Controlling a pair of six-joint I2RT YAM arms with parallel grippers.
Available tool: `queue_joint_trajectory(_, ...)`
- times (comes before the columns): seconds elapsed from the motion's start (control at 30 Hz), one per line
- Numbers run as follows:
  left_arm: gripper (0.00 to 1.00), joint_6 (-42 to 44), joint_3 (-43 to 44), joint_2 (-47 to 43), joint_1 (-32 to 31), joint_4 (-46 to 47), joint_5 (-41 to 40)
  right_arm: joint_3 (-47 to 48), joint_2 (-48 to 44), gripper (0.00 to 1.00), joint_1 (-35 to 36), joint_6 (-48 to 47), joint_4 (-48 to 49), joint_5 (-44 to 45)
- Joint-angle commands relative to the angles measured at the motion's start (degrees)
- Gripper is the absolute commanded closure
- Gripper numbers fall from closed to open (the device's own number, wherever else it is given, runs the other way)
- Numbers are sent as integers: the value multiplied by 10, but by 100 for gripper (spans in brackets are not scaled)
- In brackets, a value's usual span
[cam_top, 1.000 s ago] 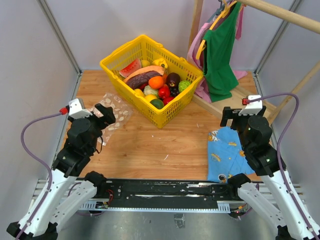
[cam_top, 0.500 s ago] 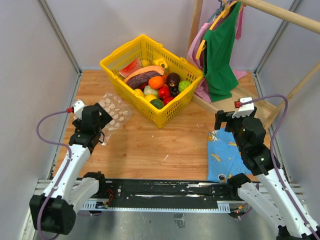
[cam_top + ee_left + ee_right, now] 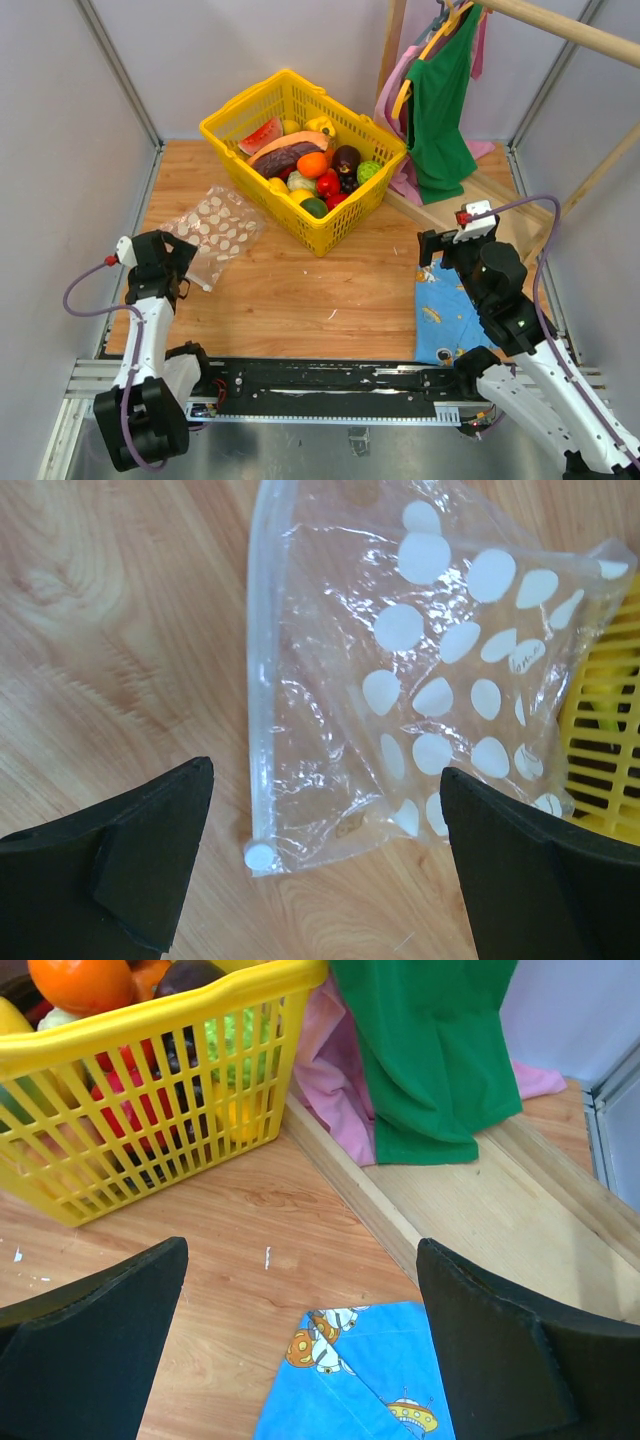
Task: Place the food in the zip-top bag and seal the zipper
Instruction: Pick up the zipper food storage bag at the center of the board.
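While its jaws stand wide and empty, the left gripper (image 3: pixel 325 770) hovers over the dotted zip-top bag (image 3: pixel 440 680), lying flat left of the yellow basket (image 3: pixel 330 235) of toy food (image 3: pixel 312 163); the right gripper (image 3: pixel 302 1250), equally wide, hangs near the blue cloth (image 3: pixel 350 1380).

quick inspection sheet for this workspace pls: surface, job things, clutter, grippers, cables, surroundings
surface: wooden table, a few small white specks
job's things: zip-top bag lies flat and looks empty, left of the yellow basket; zipper runs along one edge, open or sealed cannot be told; food all in the basket
clutter: blue patterned cloth on the right near edge
grippers: left gripper open above the bag's corner; right gripper open, empty, above the cloth's edge
cables: left purple cable and right purple cable loop free of the objects
surroundings: green garment hanging from a wooden rail
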Motion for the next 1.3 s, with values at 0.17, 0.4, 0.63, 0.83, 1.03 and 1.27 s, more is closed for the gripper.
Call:
queue_joint_trajectory(0.17,1,-41,-69,56,134,159,219,-22,-30,2,49,-57,37,33)
queue_joint_trajectory(0.4,6,-12,-82,145,202,225,308,-32,-50,2,59,-81,43,48)
queue_joint_trajectory(0.63,26,-19,-95,222,223,310,389,-37,-52,2,64,-88,47,49)
queue_joint_trajectory(0.83,45,-21,-100,237,223,332,412,-38,-46,2,65,-88,48,46)
queue_joint_trajectory(1.03,61,-16,-99,222,223,335,419,-37,-42,2,67,-87,48,41)
queue_joint_trajectory(1.27,62,-27,-104,225,223,373,441,-37,-37,2,69,-84,48,36)
